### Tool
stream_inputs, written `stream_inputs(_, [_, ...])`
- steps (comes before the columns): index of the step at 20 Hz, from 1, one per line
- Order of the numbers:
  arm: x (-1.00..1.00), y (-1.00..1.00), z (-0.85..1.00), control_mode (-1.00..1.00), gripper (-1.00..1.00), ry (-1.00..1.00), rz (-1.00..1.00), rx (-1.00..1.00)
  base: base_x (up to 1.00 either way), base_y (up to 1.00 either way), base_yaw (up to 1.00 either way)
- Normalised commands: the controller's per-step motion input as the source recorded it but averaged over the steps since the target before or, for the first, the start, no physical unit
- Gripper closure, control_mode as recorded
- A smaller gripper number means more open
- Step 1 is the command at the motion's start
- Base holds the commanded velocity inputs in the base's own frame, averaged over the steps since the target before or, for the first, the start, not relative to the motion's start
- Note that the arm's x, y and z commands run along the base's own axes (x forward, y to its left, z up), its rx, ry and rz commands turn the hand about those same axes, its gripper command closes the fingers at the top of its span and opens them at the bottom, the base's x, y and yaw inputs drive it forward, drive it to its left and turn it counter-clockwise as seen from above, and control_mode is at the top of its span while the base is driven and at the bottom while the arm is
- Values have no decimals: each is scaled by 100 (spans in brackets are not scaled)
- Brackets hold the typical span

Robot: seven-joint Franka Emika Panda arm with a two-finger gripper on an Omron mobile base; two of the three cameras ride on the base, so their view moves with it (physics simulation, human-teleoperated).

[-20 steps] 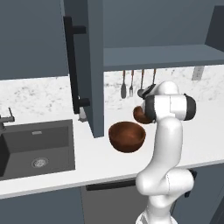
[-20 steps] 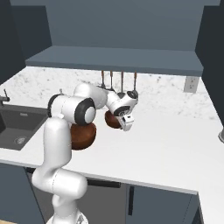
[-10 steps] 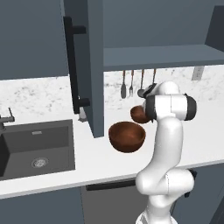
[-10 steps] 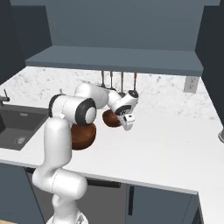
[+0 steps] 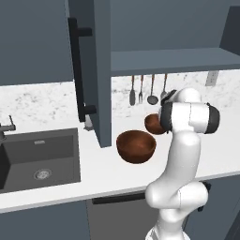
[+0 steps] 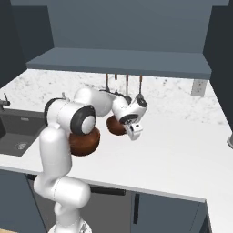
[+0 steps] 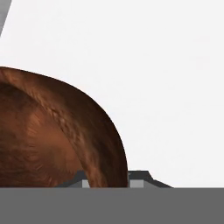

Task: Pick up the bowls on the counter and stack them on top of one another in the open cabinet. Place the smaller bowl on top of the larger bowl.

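Note:
The smaller bowl (image 5: 152,123) sits on the white counter (image 5: 93,173) near the back wall, partly hidden by my arm; it is also visible in the right base view (image 6: 115,127). My gripper (image 7: 111,180) is shut on its rim, and the brown rim (image 7: 105,144) runs down between the fingertips (image 7: 139,178). The larger bowl (image 5: 136,146) rests just in front of it on the counter, in full view in the left base view. Above, the open cabinet (image 5: 173,60) shows its blue-grey shelf (image 6: 118,61).
The cabinet door (image 5: 102,70) with its black bar handle (image 5: 76,70) juts out over the counter, left of the bowls. Utensils (image 5: 147,89) hang on the marble wall behind. A dark sink (image 5: 37,154) lies far left. White counter (image 6: 182,154) stretches to the right.
The jaws have gone from open to shut on the smaller bowl's rim. Arm and smaller bowl have shifted a little; the larger bowl has hardly moved.

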Motion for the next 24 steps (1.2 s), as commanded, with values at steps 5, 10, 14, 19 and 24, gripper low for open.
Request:
stream_inputs(5, [-94,-25,53,-100,100,-23,-4,9,0,0,0])
stream_inputs(10, [-92,-14,98,-100,100,-20,-2,9,0,0,0])
stream_inputs(14, [-84,-1,100,-100,100,-13,-4,4,0,0,0])
stream_inputs(19, [-76,36,95,-100,100,2,0,1,0,0,0])
stream_inputs(24, [-14,100,65,-100,100,22,6,0,0,0,0])
